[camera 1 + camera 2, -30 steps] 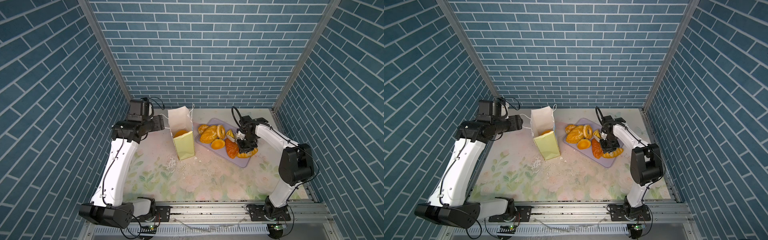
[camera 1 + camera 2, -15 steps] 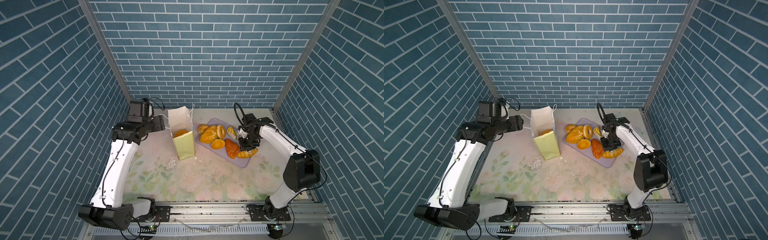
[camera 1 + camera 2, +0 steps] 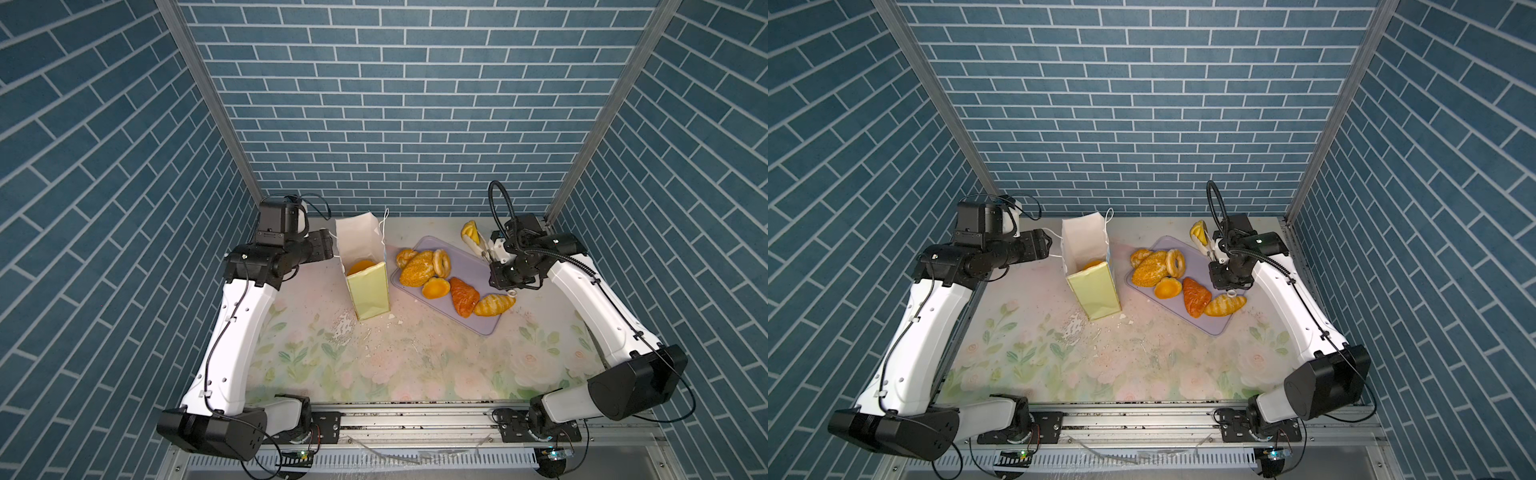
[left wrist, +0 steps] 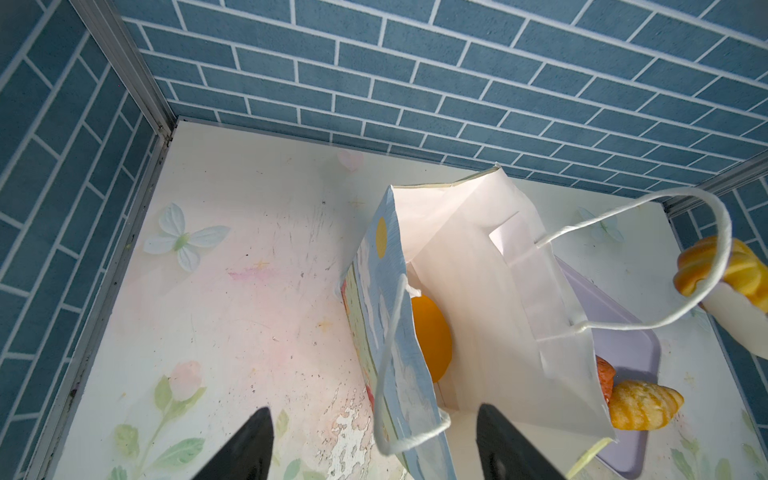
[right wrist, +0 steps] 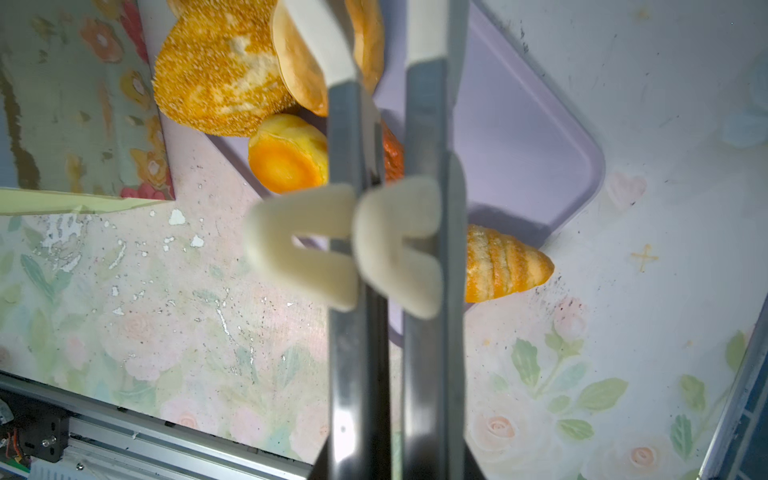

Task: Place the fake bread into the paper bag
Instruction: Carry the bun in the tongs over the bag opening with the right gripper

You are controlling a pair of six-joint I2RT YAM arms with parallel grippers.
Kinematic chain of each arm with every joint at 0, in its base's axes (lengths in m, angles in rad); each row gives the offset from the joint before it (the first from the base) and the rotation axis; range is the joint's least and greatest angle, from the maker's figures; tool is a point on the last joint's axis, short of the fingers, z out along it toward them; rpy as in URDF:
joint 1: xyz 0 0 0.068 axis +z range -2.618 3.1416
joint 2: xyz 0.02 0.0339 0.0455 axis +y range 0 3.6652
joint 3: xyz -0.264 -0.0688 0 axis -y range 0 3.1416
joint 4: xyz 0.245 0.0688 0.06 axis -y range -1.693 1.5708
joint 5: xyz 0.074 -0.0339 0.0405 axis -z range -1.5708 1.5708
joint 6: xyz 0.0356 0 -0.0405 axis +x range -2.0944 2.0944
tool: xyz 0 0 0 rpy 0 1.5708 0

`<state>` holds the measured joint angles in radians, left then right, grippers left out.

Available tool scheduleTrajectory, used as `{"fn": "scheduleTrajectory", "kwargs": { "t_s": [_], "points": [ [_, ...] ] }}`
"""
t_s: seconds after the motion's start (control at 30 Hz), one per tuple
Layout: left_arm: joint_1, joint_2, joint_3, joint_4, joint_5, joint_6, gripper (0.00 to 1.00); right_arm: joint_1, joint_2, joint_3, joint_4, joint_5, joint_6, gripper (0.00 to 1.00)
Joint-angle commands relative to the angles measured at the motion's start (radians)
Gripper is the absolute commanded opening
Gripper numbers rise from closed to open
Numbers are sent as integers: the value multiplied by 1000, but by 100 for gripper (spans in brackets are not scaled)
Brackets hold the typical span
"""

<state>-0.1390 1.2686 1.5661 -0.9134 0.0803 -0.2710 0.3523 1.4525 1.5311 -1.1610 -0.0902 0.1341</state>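
1. The right gripper (image 3: 496, 254), clamped tight on a pair of tongs (image 3: 482, 248), is holding a small yellow pastry (image 3: 471, 232) aloft in the tongs' white tips. It is at the far right of the table (image 3: 415, 365), just beyond the far corner of the lavender tray (image 3: 478, 328).
2. That piece is hanging well apart from the paper bag (image 3: 370, 293), which is standing upright and open-mouthed to the left of the tray. The carry across to the bag is judged to be the step in hand.
3. The left gripper (image 3: 322, 251) is waiting just left of the bag with its jaws spread wide, grasping nothing. In the left wrist view a cord handle (image 4: 409, 432) is drooping between its black fingertips (image 4: 245, 453); whether it is touching them cannot be told.
4. One orange pastry (image 3: 360, 266) is already sitting inside the bag, showing in both top views. Anything beneath it is hidden.
5. Six more pastries are lying on the tray:
   - a seeded loaf (image 3: 417, 268)
   - a bagel (image 3: 441, 262) leaning against the loaf
   - a small golden roll (image 3: 405, 255) at the far left corner
   - a tart shell (image 3: 435, 288)
   - a dark croissant (image 3: 463, 296)
   - a pale croissant (image 3: 494, 304) lying across the right rim
6. By this count the job is looking barely begun: at least one piece is bagged, one is in the tongs and six are waiting.
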Motion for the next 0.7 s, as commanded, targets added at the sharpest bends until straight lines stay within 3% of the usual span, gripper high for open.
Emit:
{"fn": "scheduleTrajectory", "kwargs": {
  "t_s": [0.0, 0.17, 0.67],
  "points": [
    [14, -11, -8, 10, 6, -4, 79, 8, -41, 60, -7, -26, -5, 15],
    [46, -8, -13, 47, 79, -49, 79, 38, -28, 176, -4, -41, 0, 14],
    [61, 63, -16, 78, 101, -38, 79, 267, 159, 584, -48, -31, -100, 14]
  ]
}}
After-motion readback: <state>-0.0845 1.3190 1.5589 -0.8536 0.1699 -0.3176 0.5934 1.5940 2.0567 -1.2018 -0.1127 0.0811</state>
